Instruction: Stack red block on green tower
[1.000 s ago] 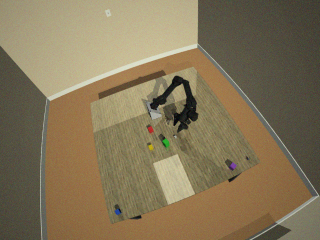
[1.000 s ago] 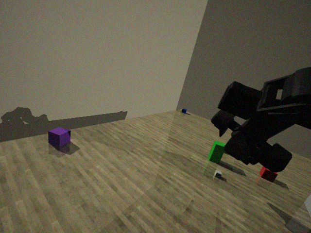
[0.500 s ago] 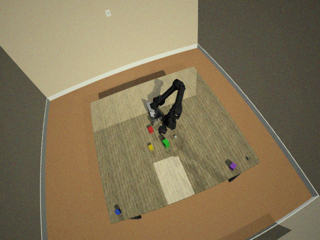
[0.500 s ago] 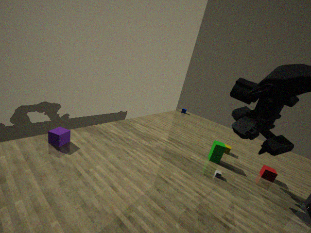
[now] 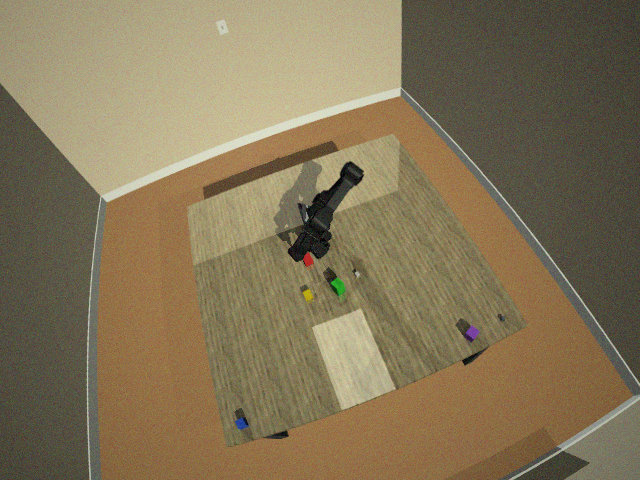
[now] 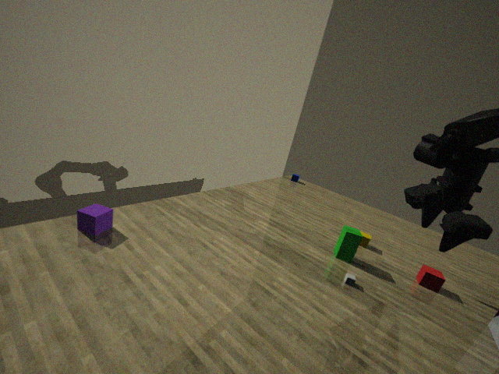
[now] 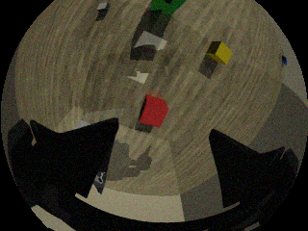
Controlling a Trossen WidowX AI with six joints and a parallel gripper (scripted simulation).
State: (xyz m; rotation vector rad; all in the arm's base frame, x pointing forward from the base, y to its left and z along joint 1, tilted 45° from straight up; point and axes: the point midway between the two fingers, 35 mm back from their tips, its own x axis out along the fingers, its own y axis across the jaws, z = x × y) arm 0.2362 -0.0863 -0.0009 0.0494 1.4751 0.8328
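The red block [image 5: 308, 259] [image 6: 430, 277] [image 7: 155, 112] lies on the table [image 5: 258, 335] [image 6: 181, 301]. The green tower [image 5: 338, 286] [image 6: 347, 243] [image 7: 167, 6] stands upright a short way from it; the wrist view cuts it off at the top edge. My gripper [image 6: 433, 238] [image 7: 166, 128] is wide open with nothing between its fingers. It hangs above the red block, fingers pointing down, with a clear gap to it in the exterior view. In the wrist view the red block shows between and slightly beyond the fingertips. In the top view the arm hides the fingertips.
A yellow block [image 5: 308, 295] [image 6: 365, 239] [image 7: 221, 53] and a small white block [image 5: 356, 273] [image 6: 350, 279] [image 7: 102, 6] lie near the tower. A purple block [image 5: 471, 333] [image 6: 95, 222] and a blue block [image 5: 241, 423] [image 6: 295, 178] lie at far corners. A tiny dark object [image 5: 501, 317] lies beyond the purple one.
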